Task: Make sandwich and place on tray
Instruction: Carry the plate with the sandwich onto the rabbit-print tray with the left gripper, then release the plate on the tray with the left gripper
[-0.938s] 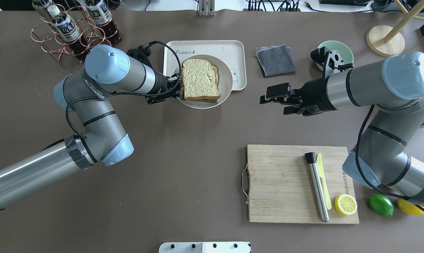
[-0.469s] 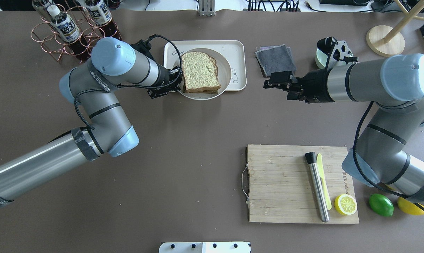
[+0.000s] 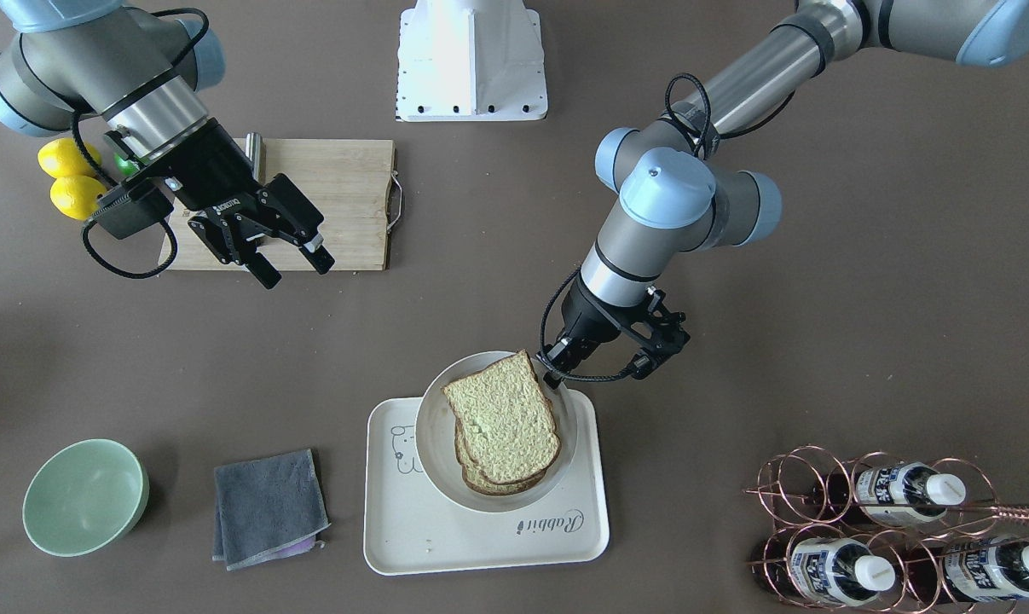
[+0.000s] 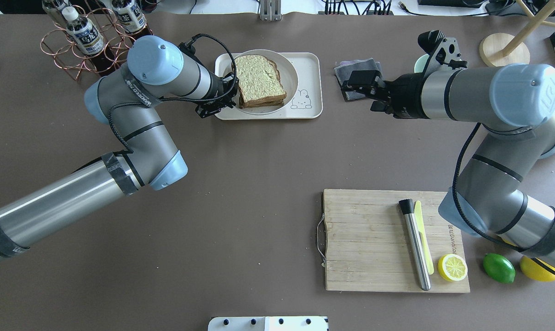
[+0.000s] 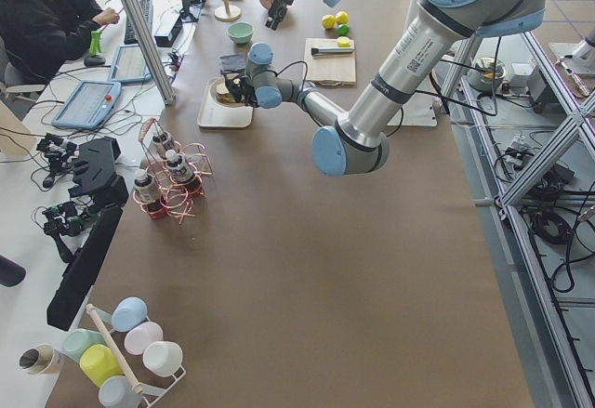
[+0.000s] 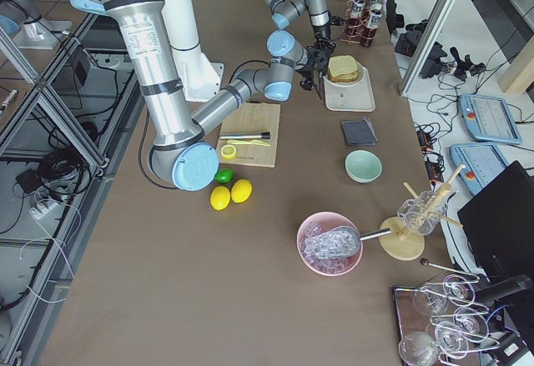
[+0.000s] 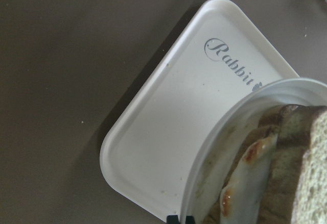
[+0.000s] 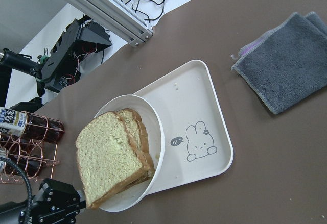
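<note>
Shifted further over tray [image 4: 310, 68], plate [image 4: 290, 79] with 2-slice greenish-tan sandwich [image 4: 258, 77], left end effector [image 3: 551, 373] clamped on plate rim

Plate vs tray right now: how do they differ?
The plate is round; the tray is a rounded rectangle and bigger. The plate is plain; the tray has a rabbit drawing and "Rabbit" script. The plate carries the sandwich with the left gripper shut on its rim; the tray lies on the table beneath. Both are whitish with raised rims.
</note>
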